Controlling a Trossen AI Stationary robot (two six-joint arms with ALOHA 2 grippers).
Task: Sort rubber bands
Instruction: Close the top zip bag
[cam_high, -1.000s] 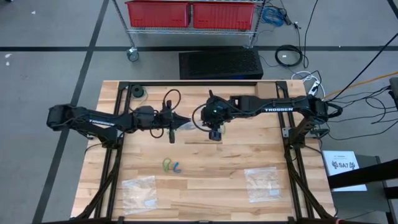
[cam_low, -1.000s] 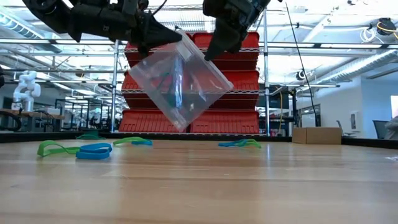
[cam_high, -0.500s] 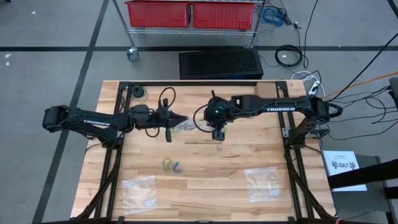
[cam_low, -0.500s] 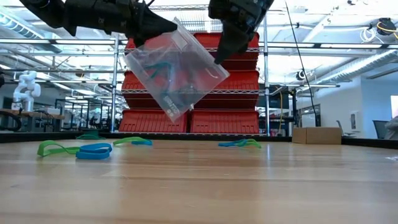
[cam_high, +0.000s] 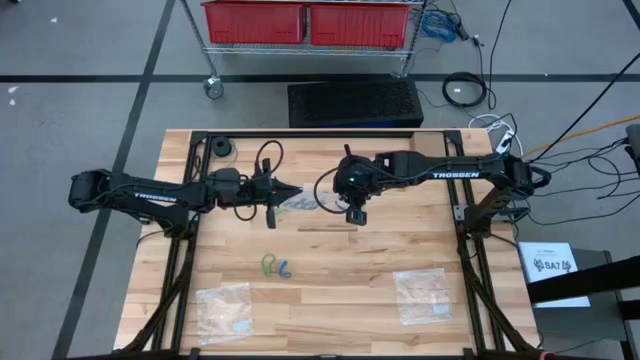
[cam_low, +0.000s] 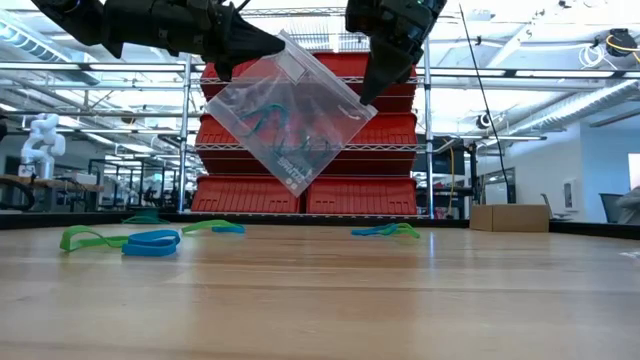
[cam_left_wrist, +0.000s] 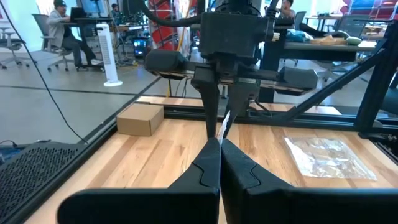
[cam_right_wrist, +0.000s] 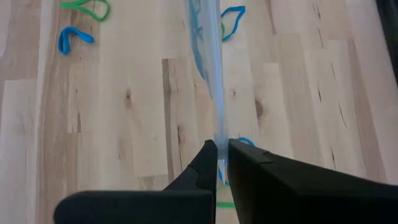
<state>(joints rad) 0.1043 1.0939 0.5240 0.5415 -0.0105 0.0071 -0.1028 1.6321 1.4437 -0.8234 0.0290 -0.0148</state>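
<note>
A clear plastic bag (cam_low: 290, 125) hangs tilted above the table between my two grippers. My left gripper (cam_low: 275, 45) reaches in level and is shut on one upper corner. My right gripper (cam_low: 368, 95) slants down and is shut on the other end of the same edge. In the high view the bag (cam_high: 306, 201) shows between the left gripper (cam_high: 296, 194) and the right gripper (cam_high: 352, 212). Loose rubber bands, green (cam_low: 85, 238) and blue (cam_low: 150, 242), lie flat on the table, and others (cam_low: 385, 230) lie farther back. My left gripper pinches the bag's upper corner (cam_low: 283, 40) between its two fingers, coming in level from the table's left side; its wrist view shows the bag's edge (cam_left_wrist: 225, 123) running out from the shut fingertips. The bag hangs clear of the table. My right gripper pinches the bag's edge at the lower end of the same side (cam_right_wrist: 218, 149), slanting down from above. The bag runs away from the fingers edge-on (cam_right_wrist: 208, 50). It is lifted clear and stretched flat between the two grippers.
Two more clear bags (cam_high: 222, 310) (cam_high: 422, 293) lie flat near the table's near edge. A green and a blue band (cam_high: 275, 266) lie between them, toward the middle. A cardboard box (cam_left_wrist: 140, 118) stands inside the table's frame. Red bins (cam_low: 300, 190) fill the shelves behind.
The bag has swung up a little and been drawn flatter: it sagged a second ago, and its held edge now runs straight between the grippers. My right gripper has tipped and shifted slightly toward the table's right edge. Both grippers stay shut.
</note>
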